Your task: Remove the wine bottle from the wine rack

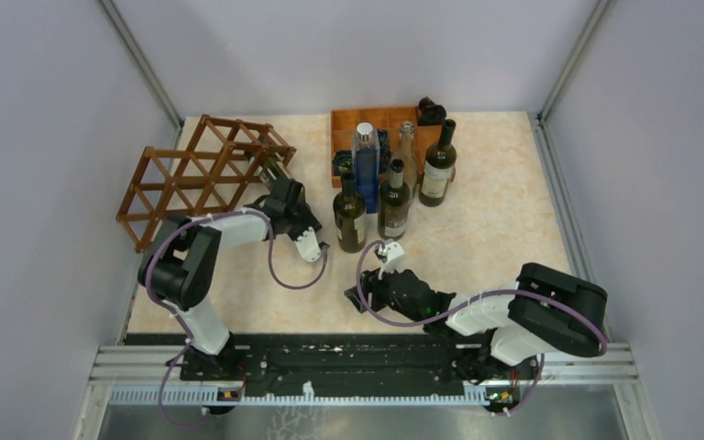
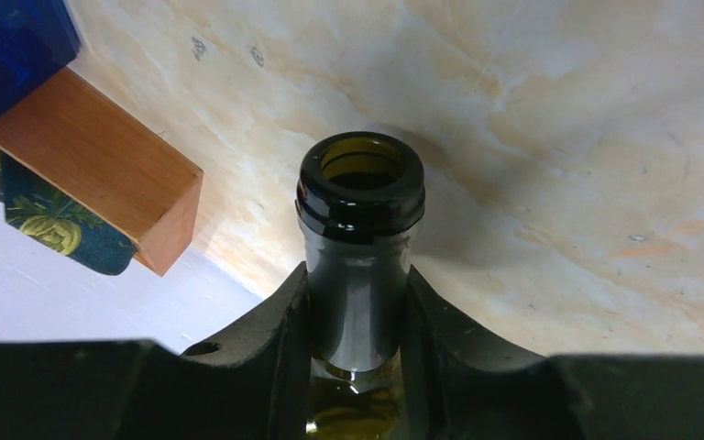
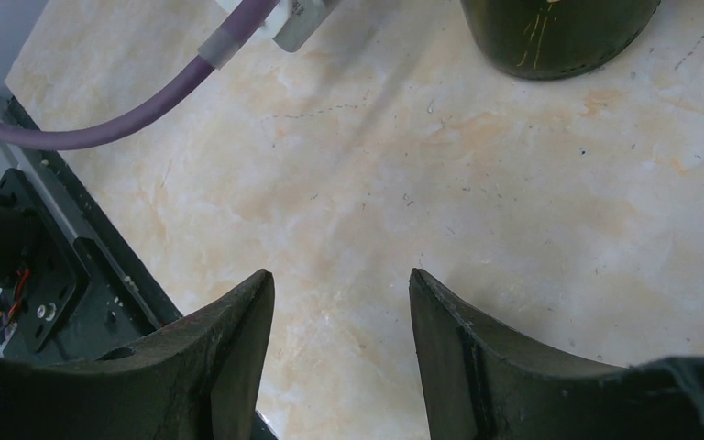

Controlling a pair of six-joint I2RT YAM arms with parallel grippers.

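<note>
Top external gives you the whole marble-patterned table (image 1: 500,229), with the wine rack (image 1: 192,174) at its far left. Behind centre sits an orange-brown compartment tray (image 1: 344,124). In front of the tray is a cluster of standing bottles (image 1: 394,206), among them a blue bottle (image 1: 365,170) with a silver cap. Several carry pale labels, but you cannot read any writing or brand on them at this size. The wine bottle (image 1: 272,168) lies in a cell at the rack's right end. From above, the slats and your left gripper (image 1: 286,202) mask most of it, and its neck is out of sight. Only the left wrist view shows you the grip. The left gripper (image 2: 357,284) is clamped on the dark green neck of the wine bottle (image 2: 359,183), just below the open, uncorked mouth. The body is cut off at the bottom edge. That view also catches a corner of the tray (image 2: 101,165), and below it a dark teal flowered piece (image 2: 46,229) that cannot be identified. Your right gripper (image 1: 359,295) sits low near the front centre of the table, well apart from the rack. From above you cannot tell how wide it is. The right wrist view shows the right gripper (image 3: 339,280) about half open over bare table (image 3: 513,229), holding nothing. At the top of that view a green bottle base (image 3: 559,37) is cut off, and a purple cable (image 3: 101,128) crosses the upper left.
</note>
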